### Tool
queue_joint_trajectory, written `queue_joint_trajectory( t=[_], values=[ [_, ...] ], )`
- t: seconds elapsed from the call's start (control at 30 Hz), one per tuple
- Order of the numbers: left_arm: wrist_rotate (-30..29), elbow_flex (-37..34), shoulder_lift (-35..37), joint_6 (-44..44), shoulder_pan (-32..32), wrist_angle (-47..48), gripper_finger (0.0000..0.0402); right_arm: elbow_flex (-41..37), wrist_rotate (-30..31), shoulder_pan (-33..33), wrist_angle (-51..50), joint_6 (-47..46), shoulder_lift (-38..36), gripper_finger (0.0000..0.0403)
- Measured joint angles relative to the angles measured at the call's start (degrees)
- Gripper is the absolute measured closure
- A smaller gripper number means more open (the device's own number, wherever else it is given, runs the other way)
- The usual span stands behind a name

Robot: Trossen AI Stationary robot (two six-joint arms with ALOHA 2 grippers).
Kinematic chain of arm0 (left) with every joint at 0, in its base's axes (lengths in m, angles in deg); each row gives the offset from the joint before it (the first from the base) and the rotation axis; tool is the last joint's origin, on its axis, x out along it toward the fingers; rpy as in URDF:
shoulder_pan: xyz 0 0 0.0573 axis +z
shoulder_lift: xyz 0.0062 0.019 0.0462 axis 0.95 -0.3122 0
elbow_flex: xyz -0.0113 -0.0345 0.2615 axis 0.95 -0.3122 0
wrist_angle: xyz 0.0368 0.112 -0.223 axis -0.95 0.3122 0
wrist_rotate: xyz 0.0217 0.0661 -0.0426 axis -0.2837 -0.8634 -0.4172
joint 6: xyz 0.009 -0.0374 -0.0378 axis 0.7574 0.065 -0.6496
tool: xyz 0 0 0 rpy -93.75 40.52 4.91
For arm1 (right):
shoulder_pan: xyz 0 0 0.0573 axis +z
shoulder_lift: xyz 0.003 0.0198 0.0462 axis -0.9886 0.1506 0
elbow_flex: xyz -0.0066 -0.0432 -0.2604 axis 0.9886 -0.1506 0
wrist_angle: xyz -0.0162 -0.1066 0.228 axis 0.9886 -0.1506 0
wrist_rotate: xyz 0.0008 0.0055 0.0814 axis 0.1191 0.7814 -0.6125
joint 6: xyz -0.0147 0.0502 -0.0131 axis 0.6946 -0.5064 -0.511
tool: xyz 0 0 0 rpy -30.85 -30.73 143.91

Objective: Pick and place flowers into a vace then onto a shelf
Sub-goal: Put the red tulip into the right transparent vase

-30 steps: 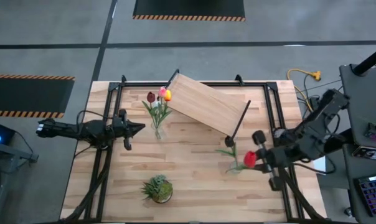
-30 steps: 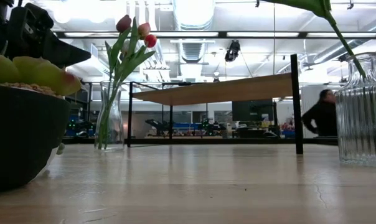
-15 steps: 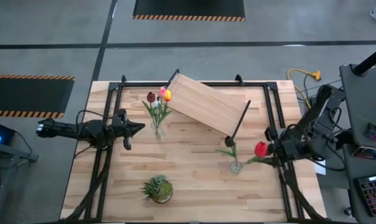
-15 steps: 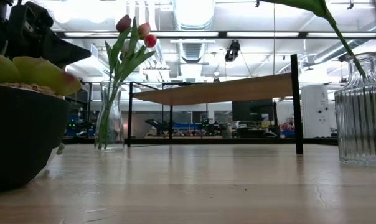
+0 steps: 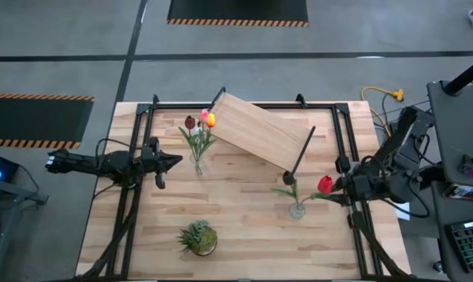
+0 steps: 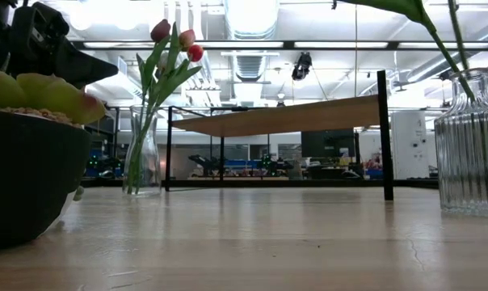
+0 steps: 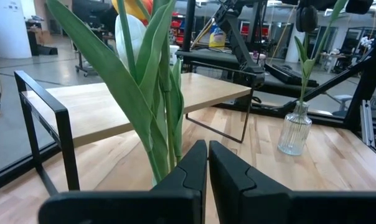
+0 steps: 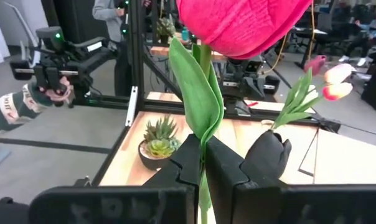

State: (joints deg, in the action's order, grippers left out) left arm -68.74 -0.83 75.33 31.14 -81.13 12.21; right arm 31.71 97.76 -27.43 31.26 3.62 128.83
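Observation:
My right gripper point(image 5: 343, 190) is shut on a red tulip point(image 5: 325, 185) near the table's right edge. The tulip's stem slants down toward a ribbed glass vase point(image 5: 297, 209), which holds one other green stem point(image 6: 442, 48). My left gripper point(image 5: 174, 160) is shut and empty, just left of a second glass vase point(image 5: 197, 163) that holds several tulips point(image 5: 208, 119). The wooden shelf point(image 5: 260, 133) stands on black legs at the table's far side, set at an angle. My right gripper pinches the red tulip's stem point(image 8: 204, 163) between its two fingers, a little below the head point(image 8: 238, 25), with a leaf caught alongside. The fingers come from the table's right side and lie across the stem. The tulip is lifted, and its lower end reaches the ribbed vase's mouth point(image 6: 470, 74).
A small potted succulent point(image 5: 199, 237) sits near the table's near edge. A black frame point(image 5: 338, 125) runs around the tabletop. There is bare wood between the two vases. A person's sleeve and hand point(image 8: 26, 99) show beyond the table in the right wrist view.
My right gripper has moved toward the table's right edge and turned. The red tulip's head has swung away from the ribbed vase toward the right. In the low view a second stem now shows above that vase's mouth.

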Motion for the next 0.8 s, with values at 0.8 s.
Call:
queue_joint_trajectory(
  t=[0.8],
  values=[
    [0.01, -0.05, 0.00, 0.00, 0.00, 0.01, 0.0401, -22.33, 4.65, -0.02, 23.95, -3.62, 0.04, 0.0394]
  ],
)
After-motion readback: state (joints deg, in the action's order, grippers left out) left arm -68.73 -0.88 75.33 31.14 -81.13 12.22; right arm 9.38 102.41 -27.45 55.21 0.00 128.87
